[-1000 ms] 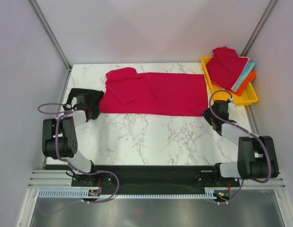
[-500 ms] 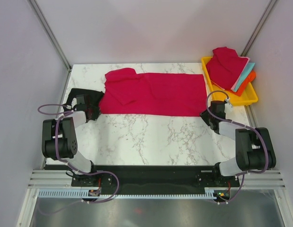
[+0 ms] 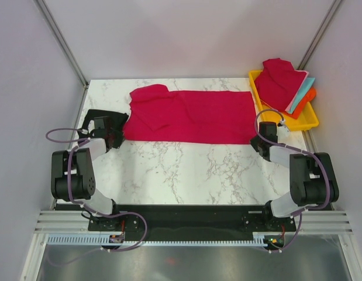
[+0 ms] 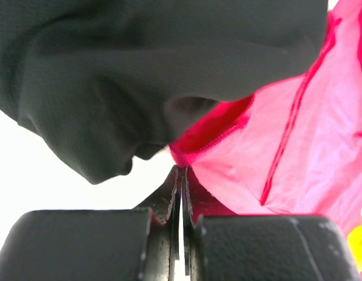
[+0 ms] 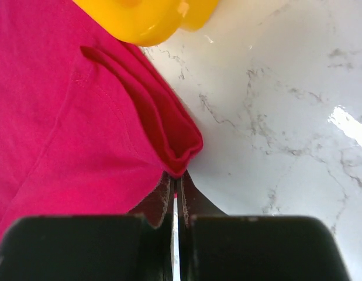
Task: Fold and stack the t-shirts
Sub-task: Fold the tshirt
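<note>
Pinching at the bottom centre of its wrist view, the left claw (image 4: 181,175) has both fingers pressed tight together on a hem corner of the spread crimson t-shirt (image 4: 297,152). The red cloth bunches just above the tips and runs off toward the right edge of the frame. Above it, a crumpled black t-shirt (image 4: 140,70) fills the upper left of that view and overhangs the pinched corner. The right claw (image 5: 176,181) sits at the bottom centre of its own wrist view, likewise closed. A doubled-over corner of the same crimson shirt is caught at its tips, and a sliver of white shows in the slit between the fingers. From there the cloth spreads over the left half of that frame, while bare marble table (image 5: 286,117) takes the right half. The rounded corner of the yellow tray (image 5: 145,17) juts in at the top, just beyond the shirt's edge. In the top view the spread shirt lies flat as a long band across the upper middle of the table, with one sleeve folded over it at the upper left. The claws are at its lower left and lower right corners, and the black shirt is bunched at its left end. At the upper right, the tray holds a heaped crimson t-shirt (image 3: 277,82). A teal t-shirt (image 3: 302,93) and an orange t-shirt (image 3: 307,103) peep out along that heap's right side.
</note>
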